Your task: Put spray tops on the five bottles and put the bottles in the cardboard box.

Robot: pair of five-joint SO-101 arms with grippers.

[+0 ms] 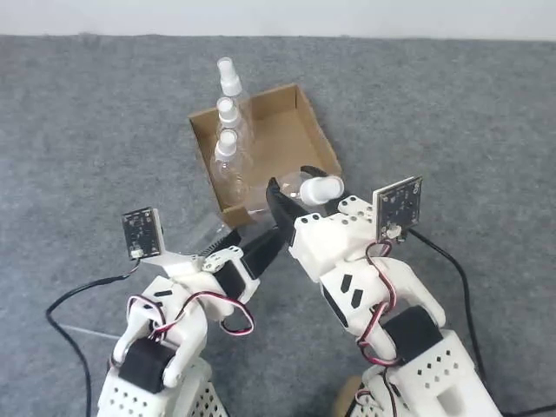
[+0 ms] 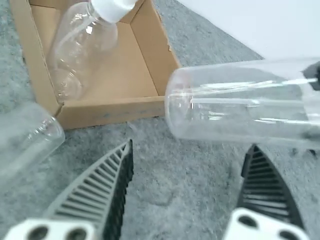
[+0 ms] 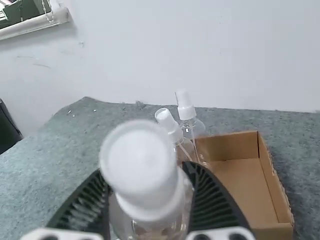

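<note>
Grips capped spray bottle in right gripper at frame centre, with left gripper spread. Likely best: clear cardboard box wall, lower beside standing bottles.

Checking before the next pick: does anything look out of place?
A clear bottle lies on its side on the carpet just outside the cardboard box, by the open left gripper. The right gripper holds a second bottle roughly sideways.
</note>
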